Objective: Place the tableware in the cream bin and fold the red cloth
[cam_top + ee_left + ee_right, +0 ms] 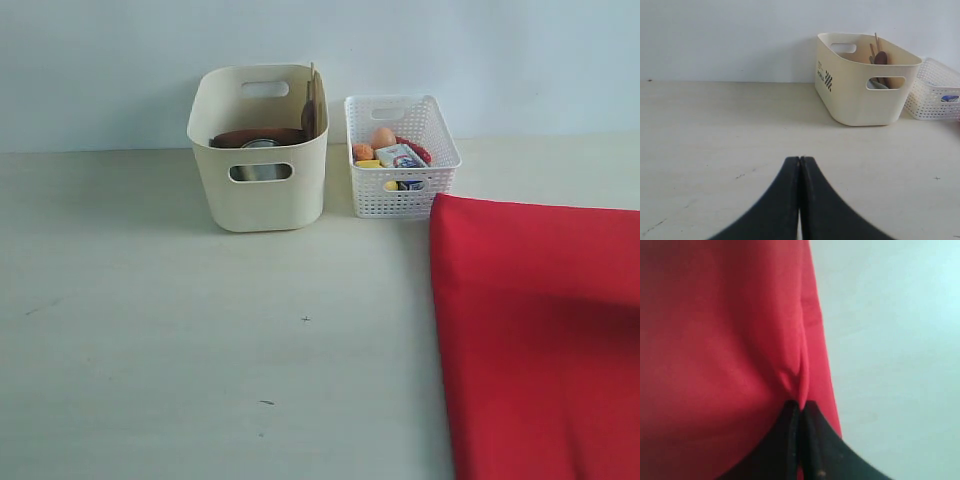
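The cream bin (258,150) stands at the back of the table and holds tableware: a brown plate (258,137), a steel cup (260,146) and a dark wooden spoon (309,105) leaning on its wall. The left wrist view also has the bin (865,80) with the spoon (881,59). The red cloth (540,330) lies spread over the right side of the table. My right gripper (801,404) is shut on a pinched ridge of the red cloth (720,355). My left gripper (799,159) is shut and holds nothing, high over bare table, well short of the bin.
A white lattice basket (401,190) with an egg (383,137) and other food stands right of the bin, just behind the cloth's far edge. A pale wall (320,40) closes the back. Neither arm shows in the exterior view.
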`<control>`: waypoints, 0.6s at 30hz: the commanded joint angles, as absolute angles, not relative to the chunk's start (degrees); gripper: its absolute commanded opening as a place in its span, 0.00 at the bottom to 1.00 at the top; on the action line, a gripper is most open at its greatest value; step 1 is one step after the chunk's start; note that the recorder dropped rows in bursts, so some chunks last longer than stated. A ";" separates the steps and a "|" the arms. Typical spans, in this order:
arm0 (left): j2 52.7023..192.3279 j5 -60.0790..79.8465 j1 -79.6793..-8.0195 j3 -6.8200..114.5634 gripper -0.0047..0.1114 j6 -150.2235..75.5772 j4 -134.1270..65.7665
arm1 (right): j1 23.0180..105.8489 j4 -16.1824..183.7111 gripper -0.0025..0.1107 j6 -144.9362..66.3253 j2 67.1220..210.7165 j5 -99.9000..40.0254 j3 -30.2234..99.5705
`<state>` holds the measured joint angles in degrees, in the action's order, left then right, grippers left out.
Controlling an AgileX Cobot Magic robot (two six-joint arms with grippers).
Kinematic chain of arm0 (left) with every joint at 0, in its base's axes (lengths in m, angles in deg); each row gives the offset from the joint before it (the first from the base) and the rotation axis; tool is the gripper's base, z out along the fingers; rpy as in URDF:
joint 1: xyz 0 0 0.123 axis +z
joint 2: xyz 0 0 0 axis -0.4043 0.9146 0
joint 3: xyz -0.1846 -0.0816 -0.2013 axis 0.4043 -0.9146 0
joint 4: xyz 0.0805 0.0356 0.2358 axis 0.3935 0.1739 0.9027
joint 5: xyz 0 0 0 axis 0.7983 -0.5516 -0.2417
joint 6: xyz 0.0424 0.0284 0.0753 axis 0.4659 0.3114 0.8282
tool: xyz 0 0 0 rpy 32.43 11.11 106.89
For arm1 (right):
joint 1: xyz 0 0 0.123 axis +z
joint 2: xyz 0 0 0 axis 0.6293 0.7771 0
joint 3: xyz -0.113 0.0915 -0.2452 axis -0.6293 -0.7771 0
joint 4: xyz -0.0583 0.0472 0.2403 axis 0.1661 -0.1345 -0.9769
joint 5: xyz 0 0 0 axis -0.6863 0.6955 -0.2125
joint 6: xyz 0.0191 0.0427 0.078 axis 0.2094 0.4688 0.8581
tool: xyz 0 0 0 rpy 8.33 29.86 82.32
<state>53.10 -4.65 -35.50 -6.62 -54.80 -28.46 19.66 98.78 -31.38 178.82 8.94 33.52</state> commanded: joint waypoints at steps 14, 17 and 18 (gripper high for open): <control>52.70 -4.81 -35.44 -6.82 0.04 -55.12 -28.97 | 12.60 100.42 0.09 -30.43 185.88 13.02 44.34; 52.70 -4.81 -35.44 -6.82 0.04 -55.12 -28.97 | 12.60 99.51 0.38 -30.43 184.19 13.45 46.49; 52.70 -4.81 -35.44 -6.82 0.04 -55.12 -28.97 | 12.60 99.77 0.43 -30.43 183.27 13.74 46.72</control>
<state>53.10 -4.65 -35.50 -6.62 -54.80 -28.46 12.90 99.74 -30.44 185.63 13.26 45.70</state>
